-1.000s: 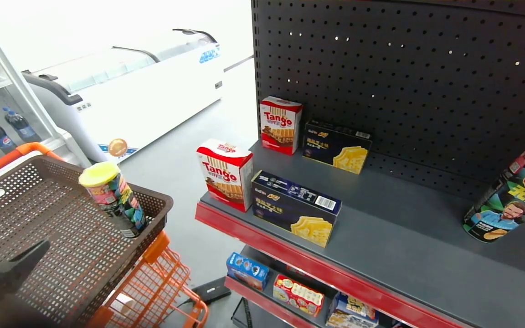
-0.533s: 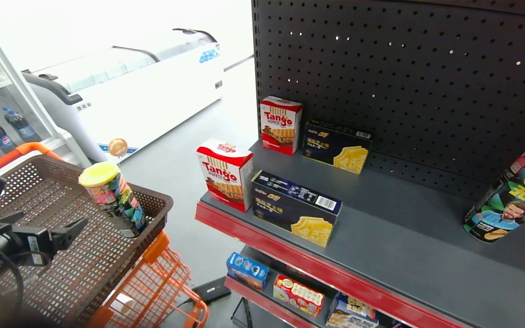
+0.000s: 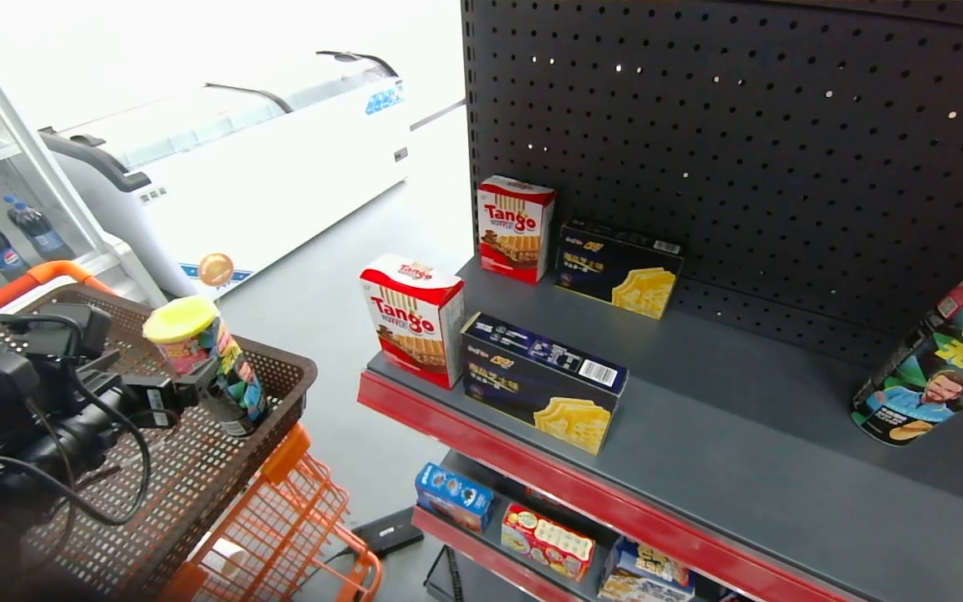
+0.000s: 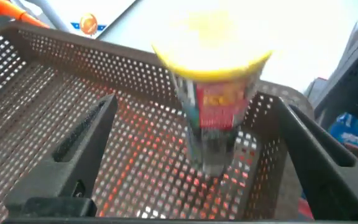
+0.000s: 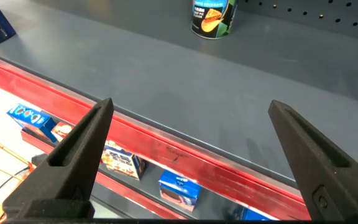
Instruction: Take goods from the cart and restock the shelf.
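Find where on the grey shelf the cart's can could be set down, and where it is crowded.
The widest bare patch of the shelf lies between the front navy box and the chip can at right, from red lip to pegboard. The left end is crowded: two red wafer boxes, the rear navy box.

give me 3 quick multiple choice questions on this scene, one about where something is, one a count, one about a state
1. Where is the can in front of the left claw?
A) on the floor
B) in the brown basket
C) atop the freezer

2. How many red wafer boxes stand on the grey shelf?
A) one
B) four
C) two

3. The left claw is:
A) open
B) shut on a box
C) shut on a bottle

Answers:
1 B, the can stands upright inside the mesh walls.
2 C, one is at the front edge and one farther back.
3 A, its fingers stand wide apart.
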{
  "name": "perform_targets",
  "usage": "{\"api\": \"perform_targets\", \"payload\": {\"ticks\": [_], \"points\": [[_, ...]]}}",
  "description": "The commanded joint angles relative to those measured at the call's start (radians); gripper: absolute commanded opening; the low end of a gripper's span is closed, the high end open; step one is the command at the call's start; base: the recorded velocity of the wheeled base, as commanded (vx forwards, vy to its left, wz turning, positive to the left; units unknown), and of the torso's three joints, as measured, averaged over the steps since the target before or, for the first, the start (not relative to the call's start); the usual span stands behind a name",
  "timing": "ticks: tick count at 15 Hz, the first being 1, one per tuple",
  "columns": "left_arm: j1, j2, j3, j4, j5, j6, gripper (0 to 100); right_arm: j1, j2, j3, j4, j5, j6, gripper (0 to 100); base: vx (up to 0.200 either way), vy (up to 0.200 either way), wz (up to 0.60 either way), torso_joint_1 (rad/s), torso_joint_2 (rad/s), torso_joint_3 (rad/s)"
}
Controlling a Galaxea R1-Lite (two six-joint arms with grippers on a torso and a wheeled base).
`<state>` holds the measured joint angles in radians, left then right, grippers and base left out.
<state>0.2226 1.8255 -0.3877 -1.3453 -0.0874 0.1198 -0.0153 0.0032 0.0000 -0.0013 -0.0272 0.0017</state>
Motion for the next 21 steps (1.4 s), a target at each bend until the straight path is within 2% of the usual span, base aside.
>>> {"api": "perform_targets", "payload": {"ticks": [1, 3, 8, 13, 14, 19, 21], "points": [[-0.026, 0.163, -0.092, -0.051, 0.002, -0.003, 100, 0.0, 0.001, 0.0, 0.0, 0.0, 0.0, 100, 0.0, 0.0, 0.0, 0.0, 0.0, 0.0], [-0.028, 0.218, -0.152, -0.075, 0.0, -0.014, 100, 0.0, 0.001, 0.0, 0.0, 0.0, 0.0, 100, 0.0, 0.0, 0.0, 0.0, 0.0, 0.0], [-0.029, 0.328, -0.27, -0.127, 0.0, -0.014, 100, 0.0, 0.001, 0.0, 0.0, 0.0, 0.0, 100, 0.0, 0.0, 0.0, 0.0, 0.0, 0.0], [-0.035, 0.374, -0.303, -0.147, 0.0, -0.015, 100, 0.0, 0.001, 0.0, 0.0, 0.0, 0.0, 100, 0.0, 0.0, 0.0, 0.0, 0.0, 0.0], [-0.04, 0.379, -0.304, -0.147, 0.0, -0.015, 0, 0.0, 0.001, 0.0, 0.0, 0.0, 0.0, 100, 0.0, 0.0, 0.0, 0.0, 0.0, 0.0], [-0.043, 0.356, -0.303, -0.135, 0.005, -0.015, 0, 0.0, 0.001, 0.0, 0.0, 0.0, 0.0, 100, 0.0, 0.0, 0.0, 0.0, 0.0, 0.0], [-0.052, 0.273, -0.295, -0.132, 0.049, -0.014, 0, 0.0, 0.001, 0.0, 0.0, 0.0, 0.0, 100, 0.0, 0.0, 0.0, 0.0, 0.0, 0.0]]}}
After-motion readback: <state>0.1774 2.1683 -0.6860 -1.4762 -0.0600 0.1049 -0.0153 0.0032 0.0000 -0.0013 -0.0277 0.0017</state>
